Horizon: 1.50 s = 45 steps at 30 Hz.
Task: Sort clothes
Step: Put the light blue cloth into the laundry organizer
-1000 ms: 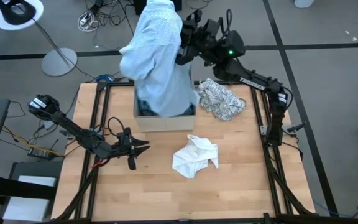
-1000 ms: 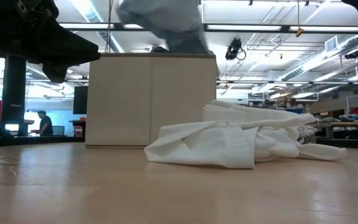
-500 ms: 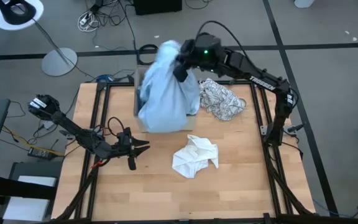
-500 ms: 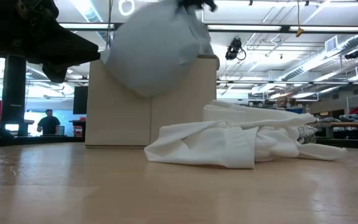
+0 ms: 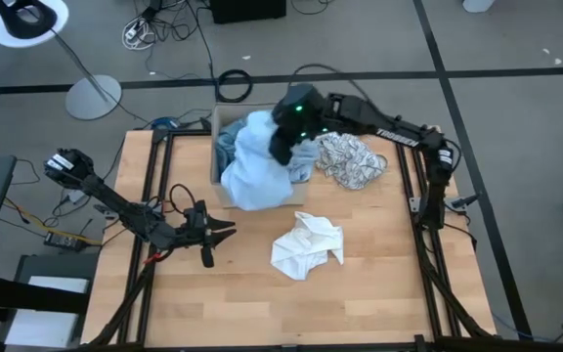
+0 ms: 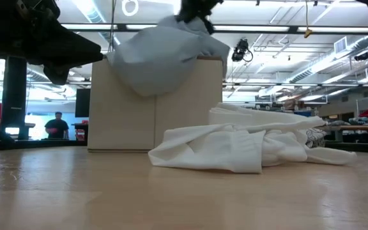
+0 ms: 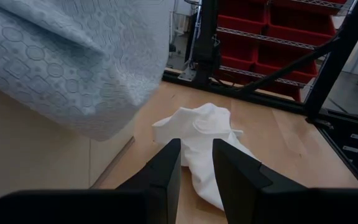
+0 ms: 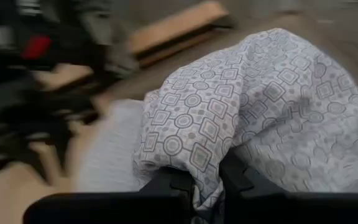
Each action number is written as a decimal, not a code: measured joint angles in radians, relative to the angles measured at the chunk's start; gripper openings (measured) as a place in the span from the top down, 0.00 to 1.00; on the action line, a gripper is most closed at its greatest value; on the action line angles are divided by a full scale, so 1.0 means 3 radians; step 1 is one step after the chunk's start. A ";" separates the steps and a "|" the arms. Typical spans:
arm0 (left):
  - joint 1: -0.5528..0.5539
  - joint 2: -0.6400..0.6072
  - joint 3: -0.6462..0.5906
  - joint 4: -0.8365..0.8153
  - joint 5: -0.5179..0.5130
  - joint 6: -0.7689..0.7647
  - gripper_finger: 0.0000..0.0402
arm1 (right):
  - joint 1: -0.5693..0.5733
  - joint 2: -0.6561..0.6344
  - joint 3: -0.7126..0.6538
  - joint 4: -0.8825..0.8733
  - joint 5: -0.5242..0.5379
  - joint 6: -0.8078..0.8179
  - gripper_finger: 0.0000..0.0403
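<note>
High view: we see a pale wooden table (image 5: 379,284) on a grey floor strewn with cables. The low view adds a lit room with ceiling lights and a person (image 6: 57,125) far off at left. We count four garments. A light blue patterned garment (image 5: 257,166) spills over the front wall of a tan cardboard box (image 5: 221,125), upper centre. The right gripper (image 5: 283,149) pinches this garment; its wrist view shows fabric bunched between narrowly parted fingers. A teal garment (image 5: 227,145) lies in the box, a black-patterned white garment (image 5: 350,158) to its right, and a white garment (image 5: 307,244) at centre. The left gripper (image 5: 225,230), lower left, holds nothing, its fingers slightly apart.
</note>
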<state>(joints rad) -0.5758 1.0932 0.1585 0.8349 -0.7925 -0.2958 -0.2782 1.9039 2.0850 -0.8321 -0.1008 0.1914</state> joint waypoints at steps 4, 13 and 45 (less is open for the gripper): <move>0.0000 0.0001 0.0000 0.0012 0.0000 -0.0007 0.75 | 0.0034 0.0325 0.0000 0.0304 -0.0364 -0.0003 0.94; 0.0000 0.0001 0.0001 0.0011 0.0000 -0.0014 0.75 | -0.0183 0.1164 0.0000 0.0722 -0.0201 0.0207 0.94; 0.0000 0.0000 0.0000 0.0000 0.0001 -0.0089 0.75 | -0.0459 0.0398 0.0023 0.0888 -0.0072 -0.0086 0.50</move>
<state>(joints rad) -0.5758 1.0932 0.1586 0.8349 -0.7922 -0.3225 -0.4160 2.0234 2.0918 -0.5656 -0.1223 0.1655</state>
